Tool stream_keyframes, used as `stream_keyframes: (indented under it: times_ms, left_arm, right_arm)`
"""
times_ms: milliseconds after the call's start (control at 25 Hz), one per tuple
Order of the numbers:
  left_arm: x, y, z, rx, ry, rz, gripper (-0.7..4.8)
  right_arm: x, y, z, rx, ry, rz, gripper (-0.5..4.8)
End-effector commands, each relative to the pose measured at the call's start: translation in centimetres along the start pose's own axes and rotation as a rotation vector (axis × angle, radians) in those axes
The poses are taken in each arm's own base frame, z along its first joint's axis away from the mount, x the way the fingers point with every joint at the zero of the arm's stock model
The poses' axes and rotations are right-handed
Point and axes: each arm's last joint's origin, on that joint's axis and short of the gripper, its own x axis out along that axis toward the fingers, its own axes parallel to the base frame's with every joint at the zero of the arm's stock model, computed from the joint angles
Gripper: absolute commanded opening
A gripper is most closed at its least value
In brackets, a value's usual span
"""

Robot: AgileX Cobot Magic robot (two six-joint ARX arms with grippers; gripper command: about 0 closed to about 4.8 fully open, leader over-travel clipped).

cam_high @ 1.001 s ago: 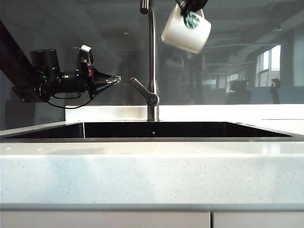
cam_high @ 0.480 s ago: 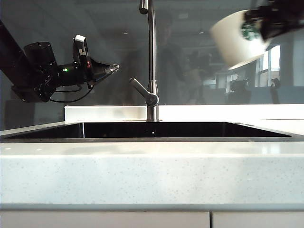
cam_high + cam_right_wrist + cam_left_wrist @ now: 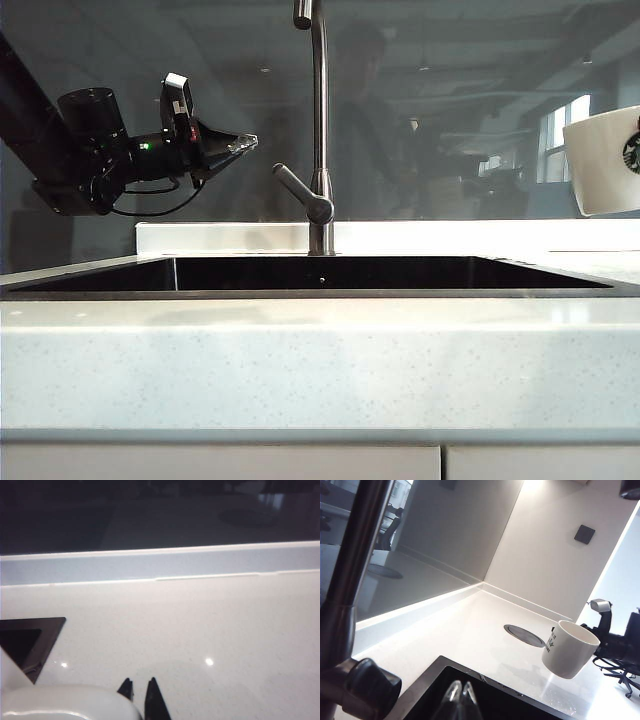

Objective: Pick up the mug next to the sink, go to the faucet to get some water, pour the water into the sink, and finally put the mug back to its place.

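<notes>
Surroundings: a pale speckled countertop (image 3: 320, 370) runs across the front of the exterior view; a low white upstand lies along the back, below a dark reflective wall panel (image 3: 450, 100).
Round insert: a flat grey disc (image 3: 524, 635) is set flush in the countertop beside the sink corner, seen in the left wrist view.
Sink: the sink (image 3: 320, 292) is a wide dark basin with a thin metal rim, centred in the exterior view.
Faucet: the faucet (image 3: 320, 130) rises upright behind the sink; its lever handle (image 3: 300, 192) angles up toward the left arm's side. It stands between the two arms.
Left arm pose: held level above the counter on the left of the exterior view, pointing at the faucet and apart from it.
Left gripper: the left gripper (image 3: 243, 144) is clenched, fingertips together, holding nothing.
Right arm pose: mostly outside the exterior view; the left wrist view shows it black behind the mug.
Right gripper: the right gripper (image 3: 138, 690) has its tips nearly together, gripping the mug handle.
Mug: the mug (image 3: 604, 160) hangs upright in the air at the right edge, above the countertop beside the sink, well apart from the faucet.
Change: a second ago the mug was tilted high beside the faucet top; it is now lower, further right and level. The left gripper has barely shifted.
</notes>
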Motion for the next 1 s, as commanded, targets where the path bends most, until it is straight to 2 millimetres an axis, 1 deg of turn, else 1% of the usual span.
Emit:
stream_keyframes:
  times_ms: [40, 120, 200, 320, 641, 1001]
  left_arm:
    - [0.0, -0.2, 0.4, 0.016, -0.004, -0.005, -0.06]
    - [0.0, -0.2, 0.4, 0.015, -0.004, -0.005, -0.06]
    - [0.0, -0.2, 0.4, 0.015, -0.004, -0.005, -0.06]
    - [0.0, -0.2, 0.4, 0.016, -0.004, -0.004, -0.06]
    - [0.0, -0.2, 0.4, 0.015, -0.003, -0.006, -0.06]
    - [0.0, -0.2, 0.4, 0.016, -0.001, -0.008, -0.06]
  right_arm:
    - [0.9, 0.0, -0.6, 0.007, -0.050, 0.068, -0.05]
    - [1.7, -0.2, -1.7, 0.017, -0.044, 0.069, -0.05]
    - [2.2, -0.3, -2.4, 0.049, -0.057, 0.071, -0.05]
    - [2.5, -0.4, -3.1, 0.063, -0.062, 0.071, -0.05]
    - [3.0, -0.5, -4.5, 0.072, -0.024, 0.070, -0.05]
    - [3.2, -0.4, -5.0, 0.074, -0.009, 0.094, -0.05]
